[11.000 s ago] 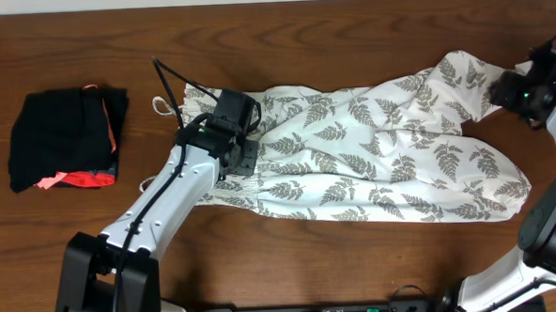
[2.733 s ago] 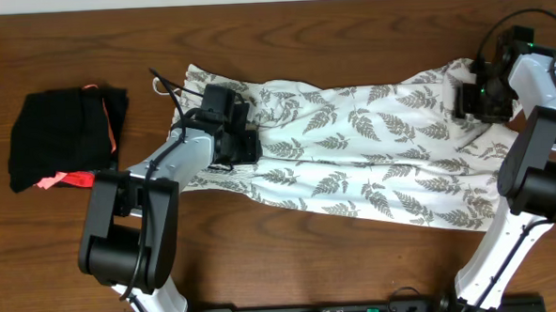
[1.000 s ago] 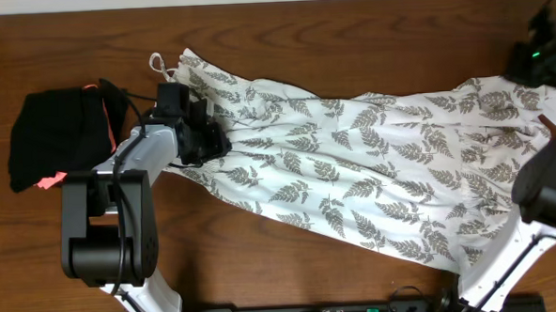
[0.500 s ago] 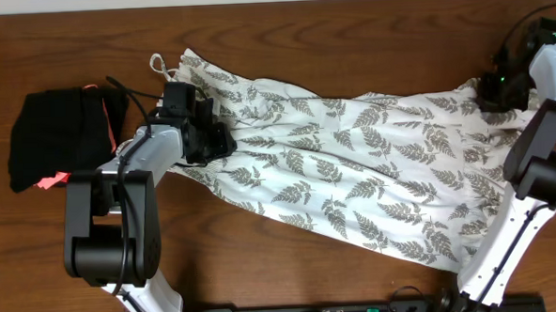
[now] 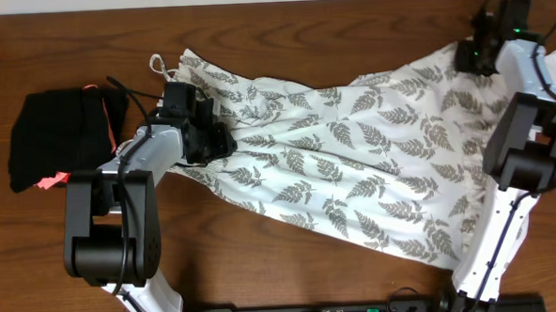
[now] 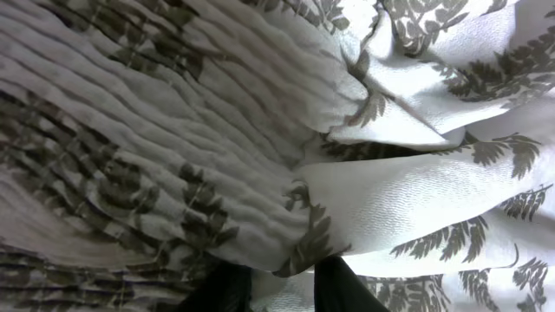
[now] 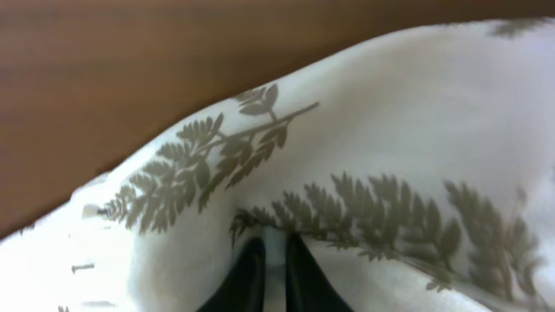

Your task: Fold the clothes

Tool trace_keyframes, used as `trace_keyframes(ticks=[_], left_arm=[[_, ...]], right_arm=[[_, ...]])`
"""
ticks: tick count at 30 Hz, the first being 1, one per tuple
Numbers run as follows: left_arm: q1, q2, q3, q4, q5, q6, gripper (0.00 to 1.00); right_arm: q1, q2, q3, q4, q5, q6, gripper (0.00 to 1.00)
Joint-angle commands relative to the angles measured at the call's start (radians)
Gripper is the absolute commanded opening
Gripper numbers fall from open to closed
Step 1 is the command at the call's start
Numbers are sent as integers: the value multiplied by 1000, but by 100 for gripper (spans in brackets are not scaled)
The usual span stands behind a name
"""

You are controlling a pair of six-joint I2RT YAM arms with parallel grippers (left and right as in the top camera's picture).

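Across wooden table (image 5: 253, 25), thin dress (image 5: 353, 162) lies rumpled.

Dark brown wooden desk (image 5: 282, 24), grain running side to side, and two things lie on it. The big one is the fern-print dress (image 5: 353, 162), thin white fabric with grey-green leaves, spread on a slant from the upper left down to the lower right, where its hem fans wide. A thin white strap loop (image 5: 158, 62) curls on the bare wood at its top-left end. The gathered part near that end is ridged and rumpled. The dress's upper right corner stretches toward the desk's far right edge. Well apart, at the left, sits a folded black bundle (image 5: 66, 137), coral-pink trim (image 5: 58, 180) showing along its near edge.
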Motion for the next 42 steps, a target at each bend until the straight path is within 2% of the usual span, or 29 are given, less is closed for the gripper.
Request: trace_keyframes(ticks=[1, 4, 6, 9, 12, 16, 20, 24, 28, 31, 33, 37, 42], left_arm=[[-4, 23, -8, 0, 18, 2, 25], [-4, 23, -8, -1, 18, 2, 25], [-4, 23, -8, -2, 18, 2, 25], [-4, 23, -8, -4, 18, -1, 25], [-4, 21, -8, 1, 18, -1, 25], [-4, 5, 9, 13, 18, 12, 25], [-4, -50, 46, 37, 16, 51, 25], [-4, -134, 79, 109, 14, 53, 25], [-4, -203, 84, 240, 3, 53, 25], [-4, -205, 84, 320, -70, 53, 25], [-4, -188, 84, 333, -119, 53, 25], [-7, -127, 84, 336, -114, 56, 25], [-37, -43, 84, 360, -86, 80, 25]], right_arm=[[42, 114, -43, 55, 1, 21, 13], [48, 114, -40, 136, 2, 64, 22], [47, 114, -40, 173, 1, 98, 25], [45, 114, -27, 148, 0, 118, 29], [45, 108, 16, 43, 0, 90, 34], [45, 51, 116, -119, 1, 46, 45], [46, -58, 230, -270, -9, 42, 49], [56, -183, 307, -460, -49, 42, 50], [86, -291, 311, -676, -106, 14, 51], [126, -319, 311, -859, -118, -8, 50], [152, -319, 303, -958, -114, -21, 46], [216, -319, 212, -1015, -92, -13, 41], [285, -319, 35, -960, -85, 16, 38]])
